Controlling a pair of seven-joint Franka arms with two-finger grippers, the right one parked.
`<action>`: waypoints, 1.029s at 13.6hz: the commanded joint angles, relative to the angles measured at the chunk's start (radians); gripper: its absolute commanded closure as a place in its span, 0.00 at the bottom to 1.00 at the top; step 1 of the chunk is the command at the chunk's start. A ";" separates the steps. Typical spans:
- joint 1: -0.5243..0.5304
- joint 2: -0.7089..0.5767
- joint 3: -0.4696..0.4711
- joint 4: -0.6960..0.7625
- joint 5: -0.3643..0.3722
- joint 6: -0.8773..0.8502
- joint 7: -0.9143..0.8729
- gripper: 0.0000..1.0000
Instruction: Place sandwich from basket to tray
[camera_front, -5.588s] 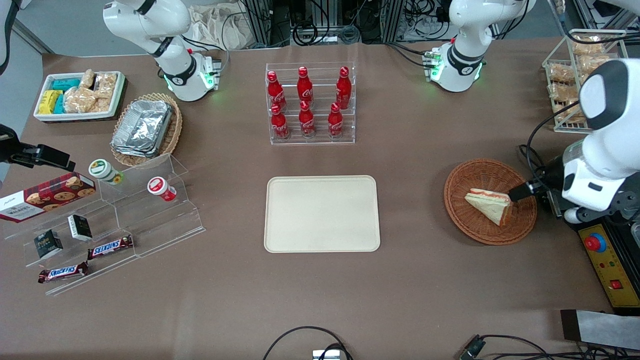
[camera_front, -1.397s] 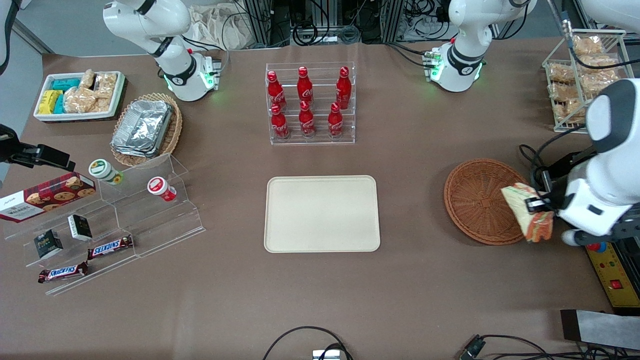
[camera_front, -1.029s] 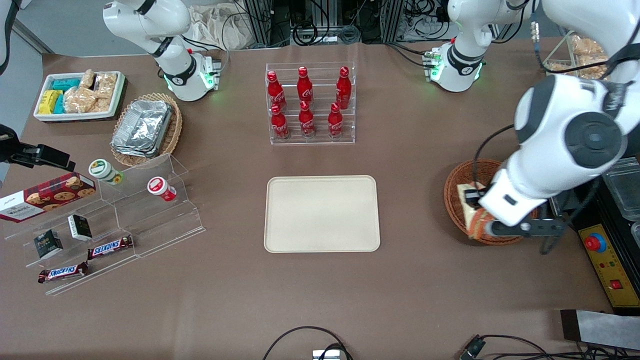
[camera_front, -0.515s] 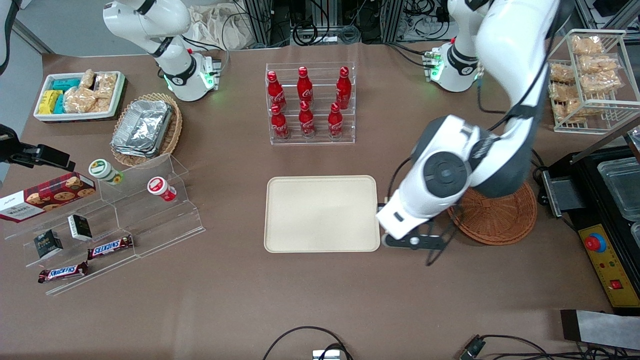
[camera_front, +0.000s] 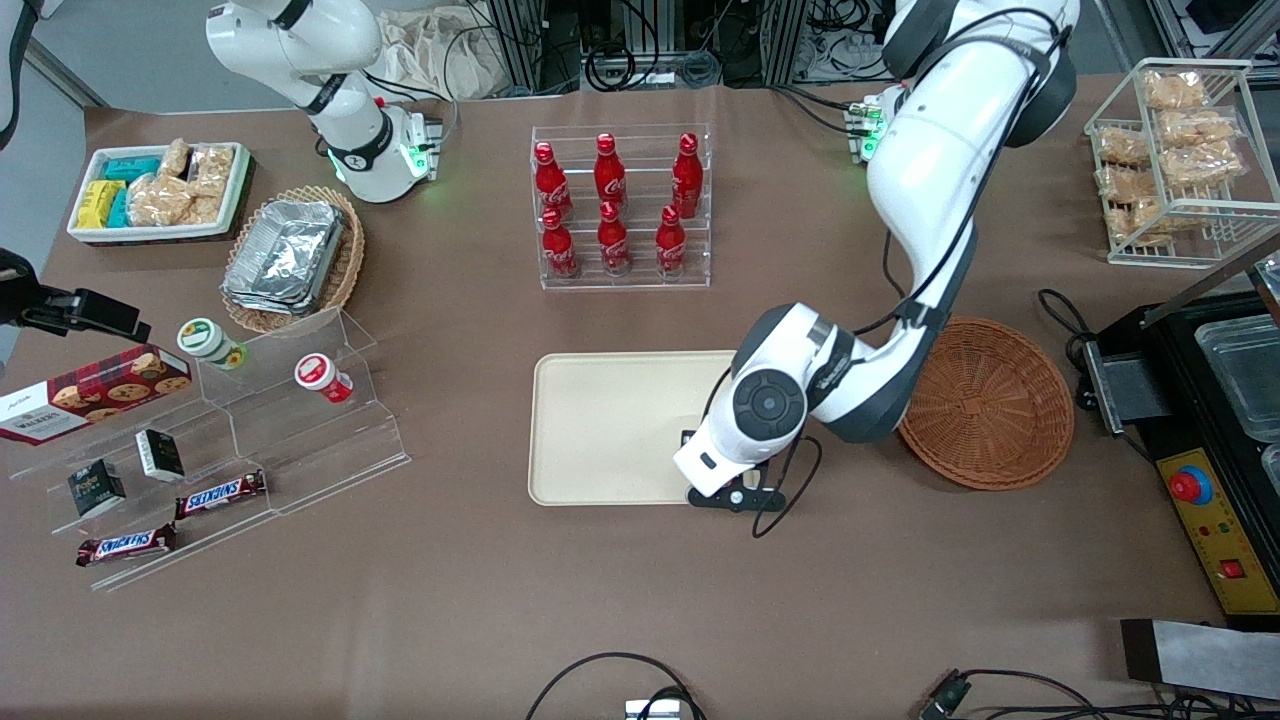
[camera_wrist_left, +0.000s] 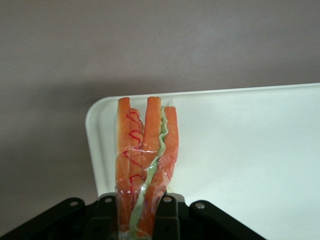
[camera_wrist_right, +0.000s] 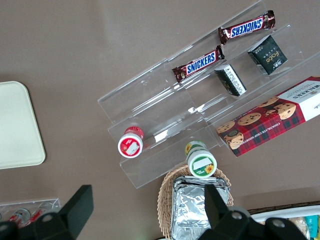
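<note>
Brown worktop (camera_front: 620, 600) all round; nearest the front camera, my gripper (camera_wrist_left: 140, 212) has swung over from the basket (camera_front: 987, 402) and hangs above the tray (camera_front: 600, 420), at its corner toward the basket, clamped on the sandwich (camera_wrist_left: 145, 165), which half a second ago was short of the rim. The basket beside the tray now sits empty, so I judge only lowering and release remain

sandwich (camera_wrist_left: 145, 160): orange-red, green streak
tray (camera_front: 600, 420): plain cream
basket (camera_front: 990, 405): reddish-brown weave
gripper (camera_wrist_left: 142, 220): black
</note>
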 joint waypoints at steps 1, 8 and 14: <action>-0.014 0.016 0.010 -0.017 0.000 -0.002 -0.051 1.00; -0.002 -0.043 0.007 -0.065 0.000 -0.062 -0.045 0.00; 0.053 -0.201 0.008 -0.066 -0.006 -0.191 -0.037 0.00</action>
